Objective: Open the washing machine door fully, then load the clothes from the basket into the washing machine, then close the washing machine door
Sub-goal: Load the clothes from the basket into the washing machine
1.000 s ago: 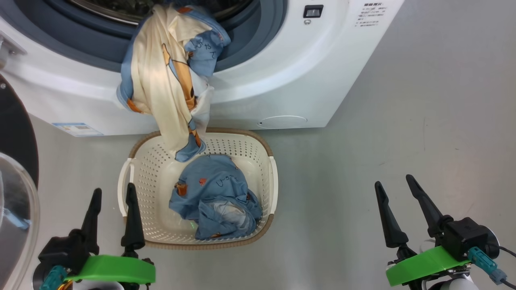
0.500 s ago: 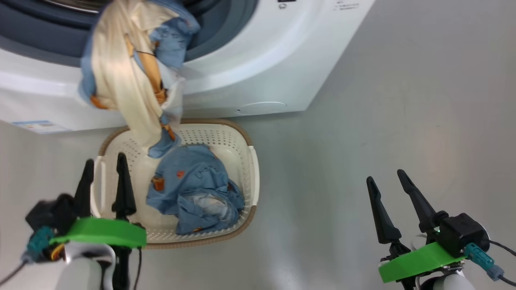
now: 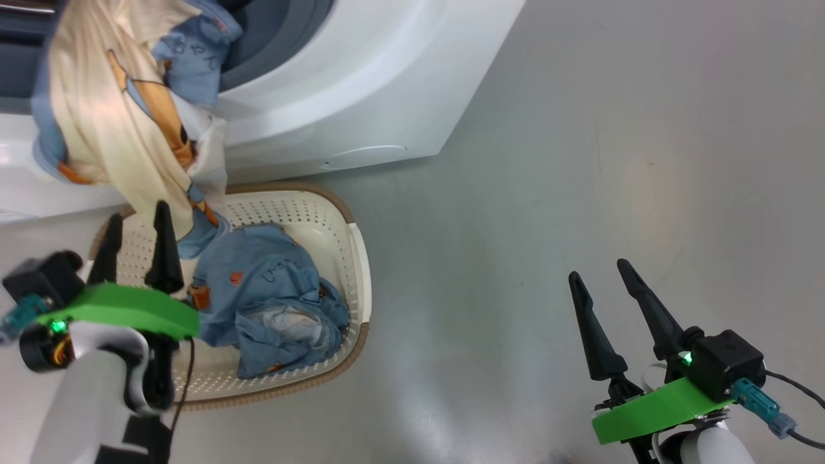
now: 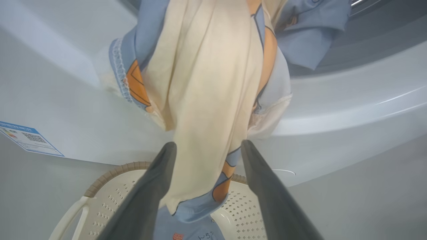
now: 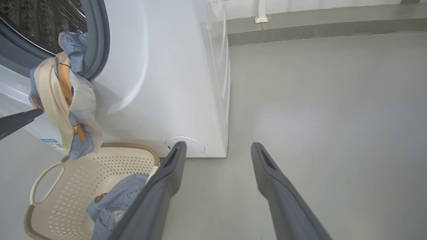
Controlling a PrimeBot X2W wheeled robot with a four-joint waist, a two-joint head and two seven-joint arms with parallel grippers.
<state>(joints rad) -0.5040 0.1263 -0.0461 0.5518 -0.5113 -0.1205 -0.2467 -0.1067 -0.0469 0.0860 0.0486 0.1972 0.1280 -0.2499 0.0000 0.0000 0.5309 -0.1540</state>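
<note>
Headway: my left claw [image 3: 138, 210], spread wide, has come down to the cream-and-blue cloth [image 4: 206, 100] dangling off the boxy white washing machine [image 3: 361, 84]; I'd grab it next.

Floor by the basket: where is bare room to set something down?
Bare floor lies right of the basket and the washing machine, up to the right gripper. Crowded: the basket's left, where the left gripper hovers by the hanging garment.

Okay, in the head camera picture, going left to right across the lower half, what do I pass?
left gripper with two long dark fingers → crumpled light-blue fabric pile with orange motifs → right rim of the cream perforated plastic basket → bare grey floor → right gripper with two long dark fingers
</note>
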